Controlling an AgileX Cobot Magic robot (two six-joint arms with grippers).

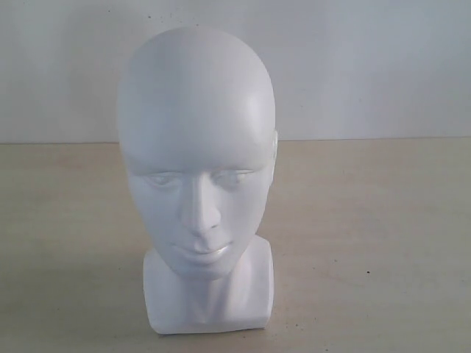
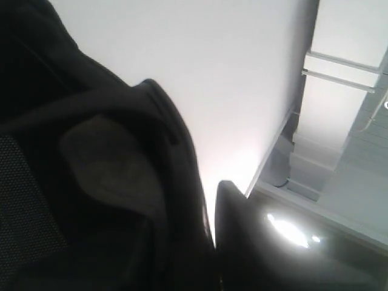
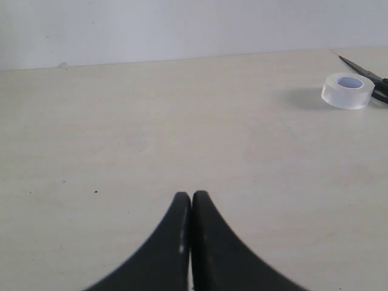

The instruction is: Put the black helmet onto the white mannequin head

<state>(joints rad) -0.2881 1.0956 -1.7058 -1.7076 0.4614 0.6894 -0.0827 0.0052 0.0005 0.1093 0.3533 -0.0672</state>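
The white mannequin head (image 1: 196, 154) stands upright on its squarish base near the front of the pale table (image 1: 383, 243), bare and facing the camera. Neither arm shows in the exterior view. In the left wrist view the black helmet (image 2: 109, 182) fills the frame's dark side, showing padded lining and mesh, lifted against the ceiling. My left gripper (image 2: 209, 218) is shut on the helmet's rim; one black finger (image 2: 242, 242) shows outside the shell, and the other is hidden. My right gripper (image 3: 191, 197) hangs shut and empty just above the tabletop.
In the right wrist view a roll of clear tape (image 3: 347, 90) lies on the table, with black scissors (image 3: 364, 71) just behind it. A white wall backs the table. Ceiling panels and a lamp show past the helmet in the left wrist view.
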